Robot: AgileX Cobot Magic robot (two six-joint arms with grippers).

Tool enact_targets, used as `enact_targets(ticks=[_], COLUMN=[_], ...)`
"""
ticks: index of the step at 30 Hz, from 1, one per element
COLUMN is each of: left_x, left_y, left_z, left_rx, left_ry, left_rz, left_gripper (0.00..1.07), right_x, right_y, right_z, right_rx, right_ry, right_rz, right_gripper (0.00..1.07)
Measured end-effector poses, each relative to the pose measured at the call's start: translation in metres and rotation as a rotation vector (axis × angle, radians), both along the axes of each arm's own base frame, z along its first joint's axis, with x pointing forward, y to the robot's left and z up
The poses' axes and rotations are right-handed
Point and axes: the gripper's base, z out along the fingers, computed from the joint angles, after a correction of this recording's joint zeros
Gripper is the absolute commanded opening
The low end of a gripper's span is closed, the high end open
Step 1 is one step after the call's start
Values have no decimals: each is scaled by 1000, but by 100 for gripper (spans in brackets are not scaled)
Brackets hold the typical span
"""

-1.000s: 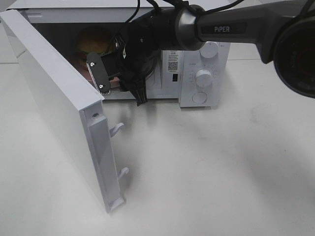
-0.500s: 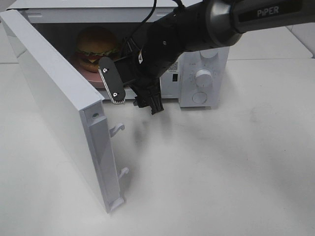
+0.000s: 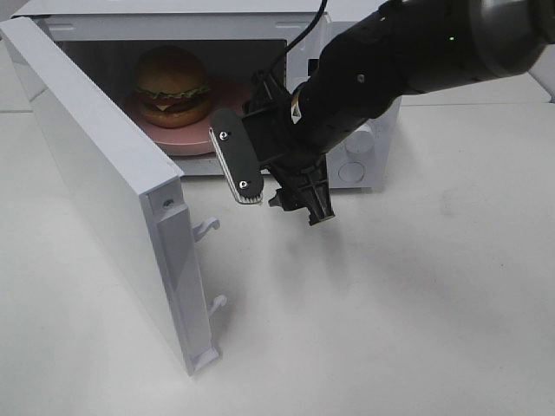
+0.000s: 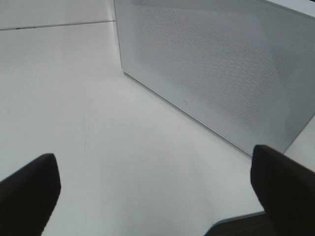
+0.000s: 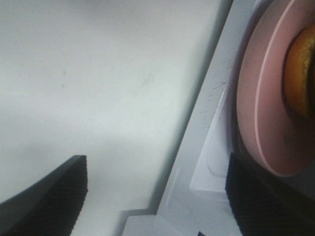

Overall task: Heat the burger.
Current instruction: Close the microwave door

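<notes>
The burger [image 3: 172,82] sits on a round pink plate [image 3: 186,139] inside the open white microwave [image 3: 173,26]. My right gripper [image 3: 284,208] is open and empty, just outside the microwave's mouth, to the right of and in front of the plate. In the right wrist view the right gripper [image 5: 152,196] has its jaws wide apart, with the plate [image 5: 261,98] and a sliver of the burger [image 5: 302,69] beyond it. My left gripper [image 4: 157,196] is open and empty, facing the outer face of the microwave door [image 4: 216,64]. It is not in the exterior view.
The microwave door [image 3: 95,165] stands swung wide open to the left, its latch hooks [image 3: 208,227] pointing right. The control panel [image 3: 354,169] is partly hidden behind my right arm. The white tabletop [image 3: 390,303] spreads in front.
My right gripper has drawn back out of the microwave, toward the front and right. The burger and plate, half hidden before, now show in full but for the plate's right part, and have not moved.
</notes>
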Motion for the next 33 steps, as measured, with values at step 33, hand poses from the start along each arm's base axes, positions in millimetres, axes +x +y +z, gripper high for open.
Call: enact_targets(ticks=[33], left_x=[0], left_y=[0], left_z=[0], left_rx=[0], left_ry=[0], left_rz=[0], left_gripper=[98], right_x=[-112], right_y=[-94], right_z=[69], right_rx=[334], right_ry=[339], right_rz=[-934], right_gripper=[76])
